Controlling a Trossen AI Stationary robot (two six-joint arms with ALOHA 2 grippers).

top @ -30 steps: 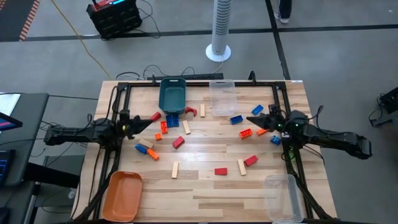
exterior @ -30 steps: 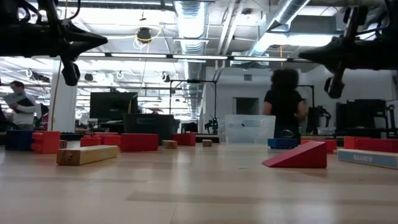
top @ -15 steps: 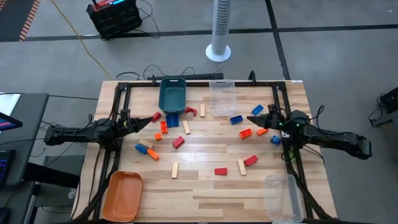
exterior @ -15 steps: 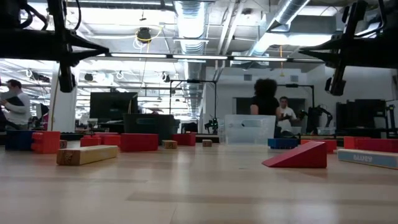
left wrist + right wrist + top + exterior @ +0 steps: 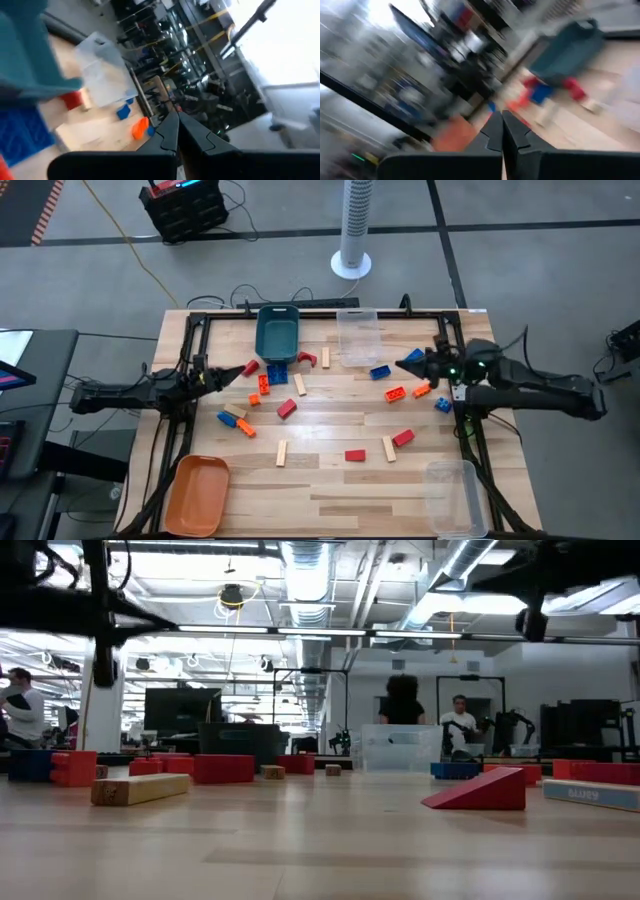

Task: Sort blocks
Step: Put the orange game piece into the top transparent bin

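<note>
Small blocks in red [image 5: 287,408], blue [image 5: 277,373], orange [image 5: 396,393] and plain wood [image 5: 281,453] lie flat and scattered across the middle of the table. In the low view a wood brick [image 5: 138,788] and a red wedge [image 5: 480,790] rest on the tabletop. My left gripper [image 5: 243,370] is shut and hangs in the air near the teal bin, above a red block [image 5: 250,367]. My right gripper [image 5: 403,364] is shut too, raised over the blue and orange blocks at the right. Both wrist views show the fingertips together [image 5: 177,117] [image 5: 501,117].
A teal bin [image 5: 278,332] and a clear bin [image 5: 358,335] stand at the far edge. An orange bin [image 5: 197,493] sits at the near left corner, another clear bin [image 5: 455,495] at the near right. People stand in the room beyond the table.
My right gripper has risen and swung toward the far edge and the table's left, staying shut. My left gripper has edged a little toward the teal bin. No block has moved.
</note>
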